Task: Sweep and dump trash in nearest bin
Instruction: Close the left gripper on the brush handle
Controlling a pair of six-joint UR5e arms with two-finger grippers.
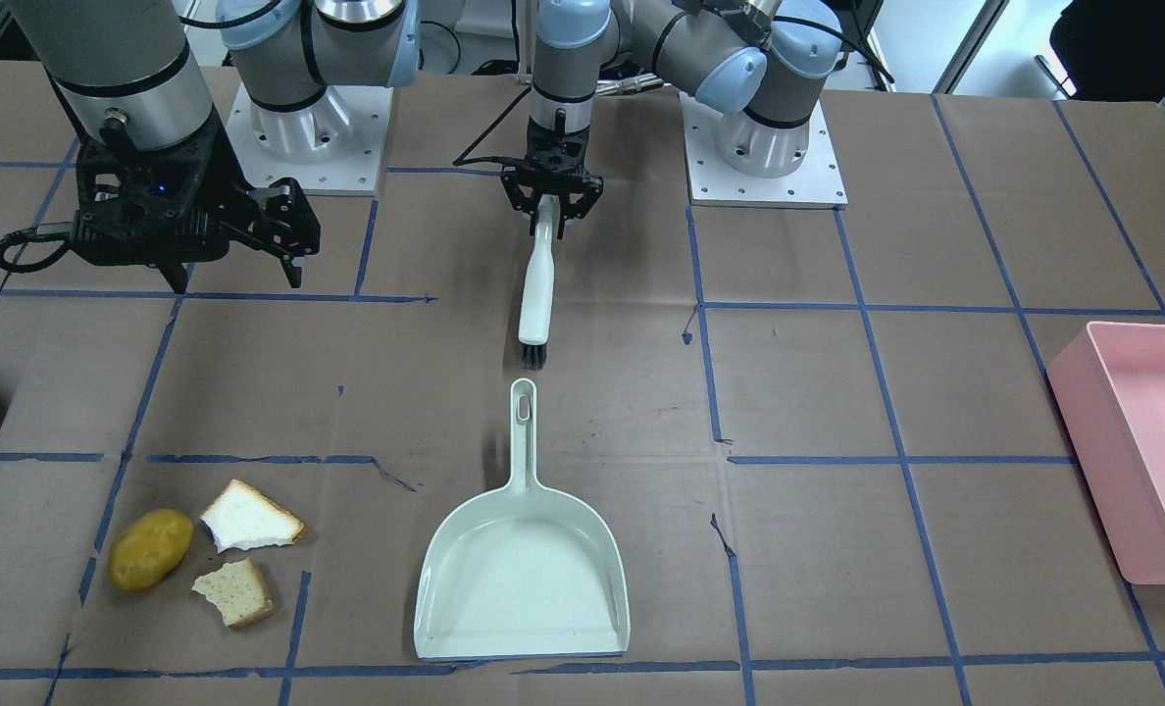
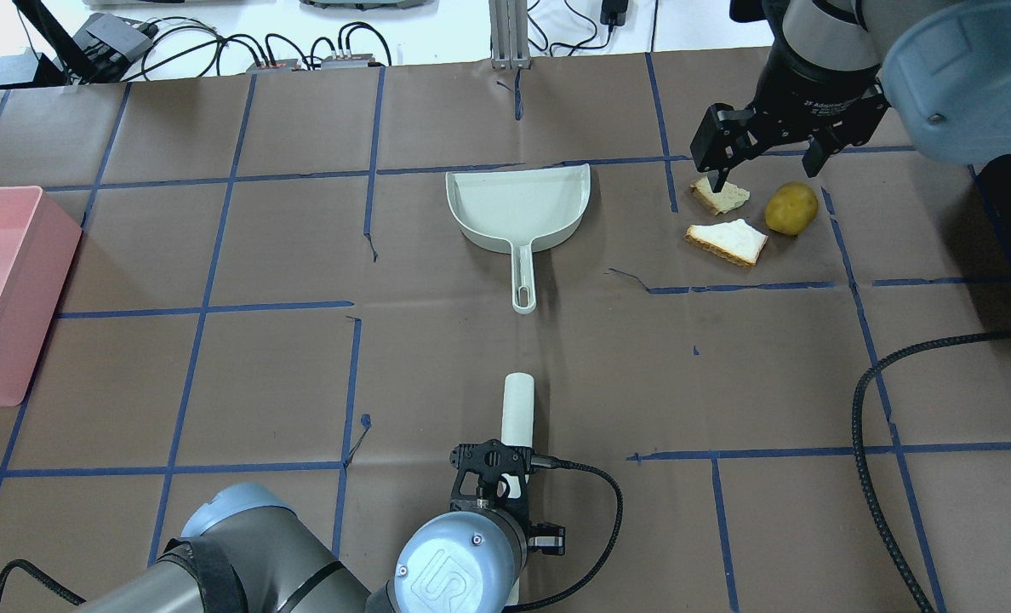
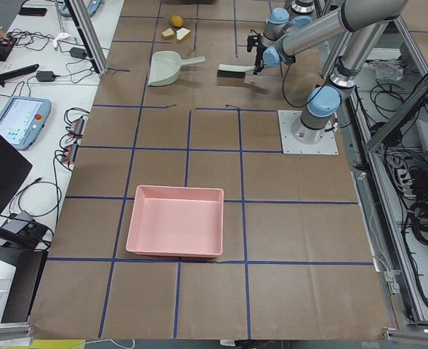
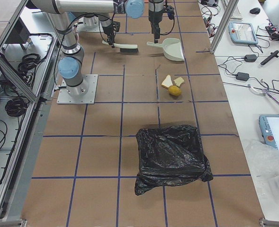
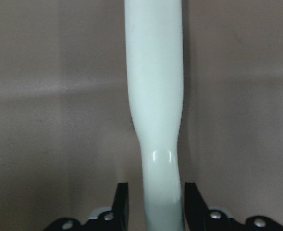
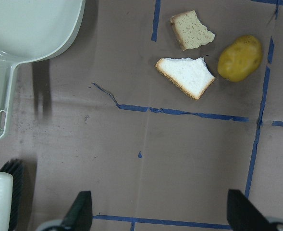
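A yellow-brown potato (image 1: 151,549) and two torn bread pieces (image 1: 249,518) (image 1: 236,591) lie together on the brown table; they also show in the overhead view, the potato (image 2: 791,208) and bread (image 2: 729,240) (image 2: 724,197). A pale green dustpan (image 1: 524,579) lies flat, its handle toward the robot. My left gripper (image 1: 550,227) is closing on the white handle of a brush (image 1: 536,284), seen close in the left wrist view (image 5: 154,96); the bristles rest near the dustpan handle. My right gripper (image 1: 239,275) hangs open and empty, well above the table.
A pink bin (image 1: 1092,471) sits on the table on my left side (image 2: 3,281). A bin lined with a black bag (image 4: 170,156) stands on my right side, beyond the trash. Blue tape lines cross the table. A black cable (image 2: 863,409) loops at right.
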